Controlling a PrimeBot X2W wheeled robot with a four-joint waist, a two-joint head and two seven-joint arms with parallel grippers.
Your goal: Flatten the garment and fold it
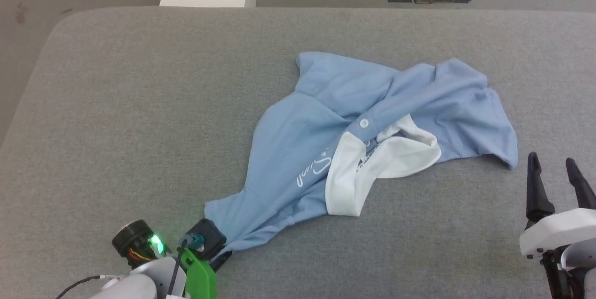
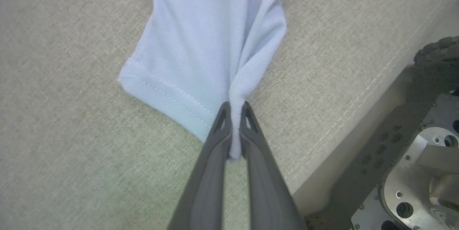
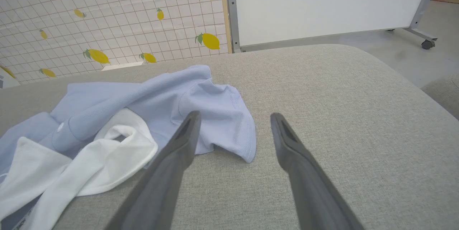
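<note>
left gripper [image 2: 235, 110] pinching garment [image 2: 200, 51], grey table [image 2: 71, 151]

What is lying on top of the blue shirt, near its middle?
The white collar lies flopped open over the garment, beside the script logo. The fabric beneath the collar is hidden.

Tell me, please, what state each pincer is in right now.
The left pincer is closed on a bunched edge of the garment.
The right pincer is open, holding nothing.
</note>
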